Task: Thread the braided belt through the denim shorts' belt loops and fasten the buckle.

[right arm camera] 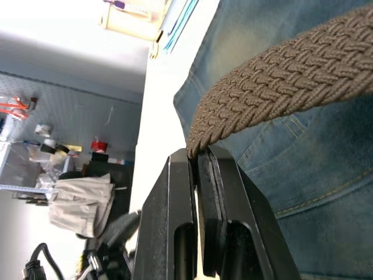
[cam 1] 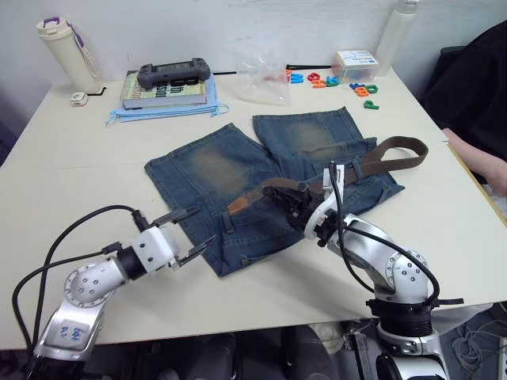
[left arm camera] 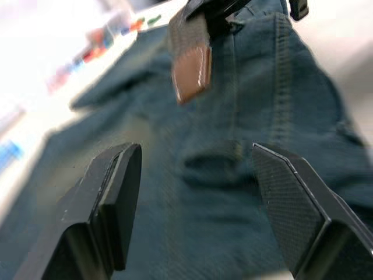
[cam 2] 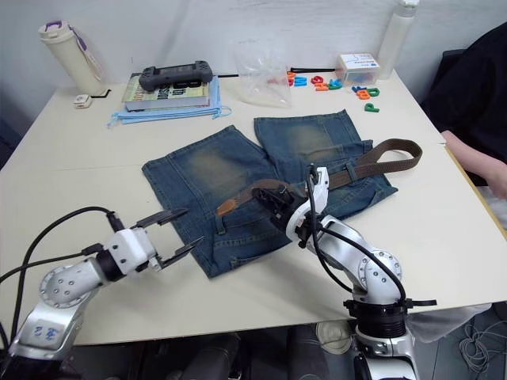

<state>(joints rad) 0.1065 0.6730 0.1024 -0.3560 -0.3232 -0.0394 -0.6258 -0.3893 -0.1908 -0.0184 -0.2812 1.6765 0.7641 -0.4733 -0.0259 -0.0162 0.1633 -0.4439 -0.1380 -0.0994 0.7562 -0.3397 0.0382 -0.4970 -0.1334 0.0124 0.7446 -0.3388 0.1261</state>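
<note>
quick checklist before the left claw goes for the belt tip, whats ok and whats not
1. Right claw has the braided belt clamped: ok, fingers shut on the strap near its tip end.
2. Belt tip free to grab: ok, the tan end sticks out past the right claw, above the denim shorts.
3. Left claw ready: ok, fingers spread wide and aimed at the tip, not yet touching it.
4. Shorts lying flat: ok mostly, spread on the table, waistband toward the robot.
5. Belt threaded through belt loops: cannot tell; strap lies across the waistband on the right side.
6. Buckle located: cannot tell.
</note>
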